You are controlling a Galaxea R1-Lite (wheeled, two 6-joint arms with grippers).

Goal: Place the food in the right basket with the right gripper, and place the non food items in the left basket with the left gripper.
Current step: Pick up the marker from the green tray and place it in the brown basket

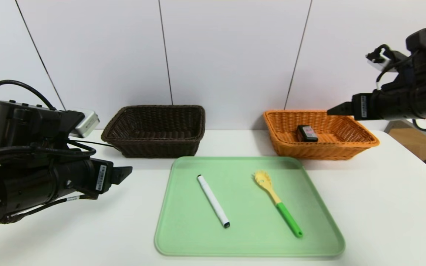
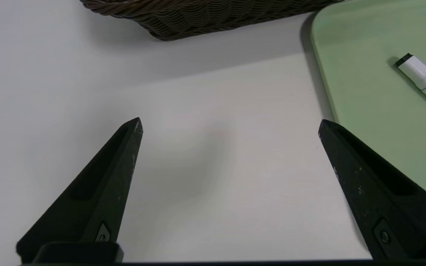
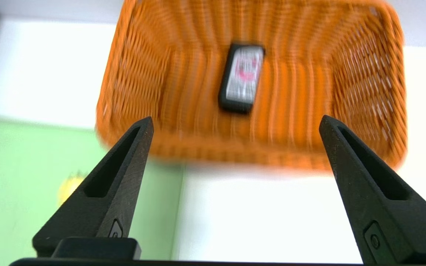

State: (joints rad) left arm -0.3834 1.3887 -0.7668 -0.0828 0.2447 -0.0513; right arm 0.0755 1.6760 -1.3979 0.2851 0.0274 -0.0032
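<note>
At the left edge of the tabletop (image 1: pixel 383 207) you have the left gripper (image 1: pixel 126 173) held above the bare surface, just short of the tray's left rim; your left wrist view shows its two fingers (image 2: pixel 98 192) spread wide apart with nothing between them. Beyond it, toward the back edge and left of centre, the left basket (image 1: pixel 155 130) stands upright and holds nothing that shows. At the centre front sits a pale green tray (image 1: pixel 250 240), and both non-food items lie on it: the white marker (image 1: pixel 213 200) rests on the tray's left half, laid diagonally with its black tip toward the front edge, and the yellow pasta spoon (image 1: pixel 276 202) rests on the right half, head toward the back and green handle toward the tray's front right corner. The two lie well apart and neither touches the rim. At the back edge, right of centre, the right basket (image 1: pixel 320 135) stands just behind the tray's back right corner. The food (image 1: pixel 307 133) lies flat on that basket's floor, label up, near its middle. Over the basket's right side you have the right gripper (image 1: pixel 337 109) raised clear of the rim; your right wrist view shows its fingers (image 3: pixel 109 192) fully parted and holding nothing, with the carton seen between them far below.
</note>
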